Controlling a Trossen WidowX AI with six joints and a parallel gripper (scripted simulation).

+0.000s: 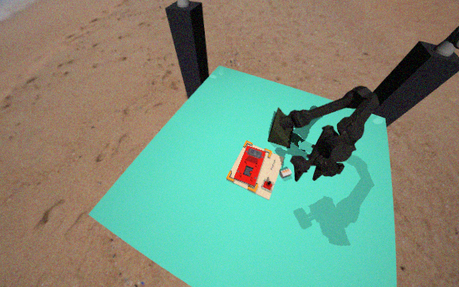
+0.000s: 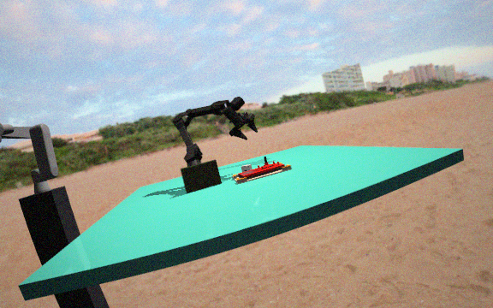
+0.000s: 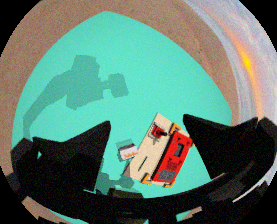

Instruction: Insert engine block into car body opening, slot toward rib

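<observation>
The red car body [image 1: 250,163] [image 2: 262,169] [image 3: 174,157] lies on a tan board [image 1: 272,164] [image 3: 147,156] near the middle of the turquoise table [image 1: 198,223]. A dark opening [image 1: 249,171] shows in its top. The small pale engine block [image 1: 285,172] [image 2: 246,167] [image 3: 128,151] lies on the table just right of the board. My gripper [image 1: 307,176] [image 2: 245,128] [image 3: 146,120] is open and empty. It hangs well above the table, a little to the right of the engine block and apart from it.
A small red and black part [image 1: 268,185] stands on the board's near right corner. The arm's dark base [image 1: 280,128] [image 2: 200,175] sits behind the board. Two dark camera posts [image 1: 187,44] [image 1: 417,76] stand at the table's far edge.
</observation>
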